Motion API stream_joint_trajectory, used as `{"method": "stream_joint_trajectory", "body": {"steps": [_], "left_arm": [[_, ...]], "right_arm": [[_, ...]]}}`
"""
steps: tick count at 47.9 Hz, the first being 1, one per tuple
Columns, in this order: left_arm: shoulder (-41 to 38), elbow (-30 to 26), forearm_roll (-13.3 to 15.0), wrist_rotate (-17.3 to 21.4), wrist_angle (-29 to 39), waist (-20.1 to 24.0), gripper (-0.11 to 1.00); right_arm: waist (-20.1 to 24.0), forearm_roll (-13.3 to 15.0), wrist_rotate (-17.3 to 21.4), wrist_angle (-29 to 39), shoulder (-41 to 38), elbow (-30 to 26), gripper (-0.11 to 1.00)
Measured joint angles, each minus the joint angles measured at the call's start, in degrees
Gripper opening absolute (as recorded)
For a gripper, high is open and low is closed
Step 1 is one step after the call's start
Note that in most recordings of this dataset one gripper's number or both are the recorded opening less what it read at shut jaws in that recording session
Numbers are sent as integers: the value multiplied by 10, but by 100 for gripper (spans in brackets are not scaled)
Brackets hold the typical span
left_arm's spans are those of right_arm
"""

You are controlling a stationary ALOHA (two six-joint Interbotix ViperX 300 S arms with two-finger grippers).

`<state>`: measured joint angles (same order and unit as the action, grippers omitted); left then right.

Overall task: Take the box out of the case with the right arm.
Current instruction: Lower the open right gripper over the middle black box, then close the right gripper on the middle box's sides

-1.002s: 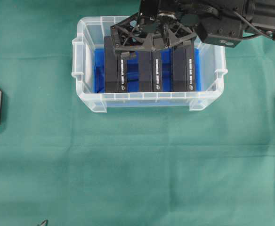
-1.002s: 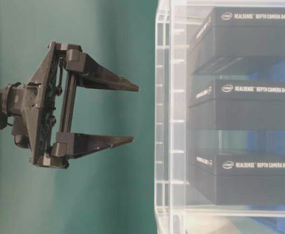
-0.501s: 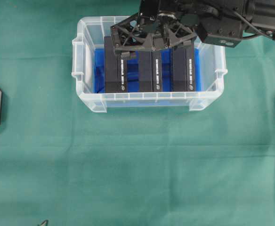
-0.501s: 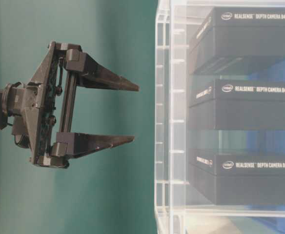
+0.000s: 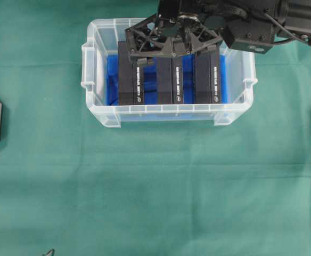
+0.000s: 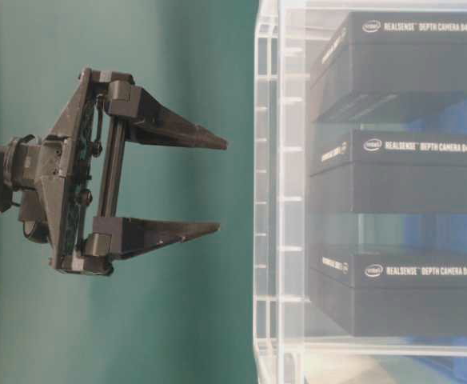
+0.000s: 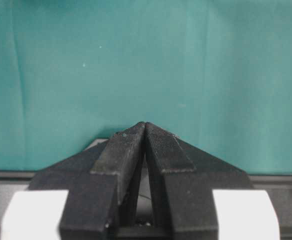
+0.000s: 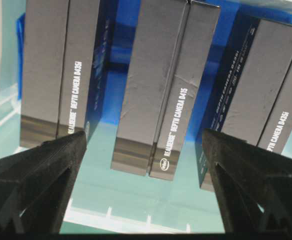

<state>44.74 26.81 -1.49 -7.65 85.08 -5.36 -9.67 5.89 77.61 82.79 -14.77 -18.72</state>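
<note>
Inside the case (image 5: 93,85), three black boxes stand on edge side by side on its blue floor, long axes running across its short span. The middle box (image 8: 158,95) lies straight below the right gripper (image 5: 172,49), fingers spread wide, astride it, touching nothing. The left gripper (image 7: 145,150), fingers pressed together, is away from the case.

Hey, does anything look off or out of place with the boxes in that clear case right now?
Nothing stands out. Three black boxes stand side by side in the case, none tipped or visibly damaged. The open right gripper hangs above them.
</note>
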Motion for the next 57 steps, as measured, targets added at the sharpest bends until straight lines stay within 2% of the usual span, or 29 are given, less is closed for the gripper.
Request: {"method": "stream_joint_trajectory", "body": {"steps": [14,39,57], "left_arm": [[0,0,0,0,0,0,2],[0,-1,0,0,0,0,2],[-1,-1,0,0,0,0,2]], "right_arm": [[-1,2,3,-5,1,17,93],[-8,2,5,-81,-14,73,93],[-12,-4,8,-111,-31,106,93]]}}
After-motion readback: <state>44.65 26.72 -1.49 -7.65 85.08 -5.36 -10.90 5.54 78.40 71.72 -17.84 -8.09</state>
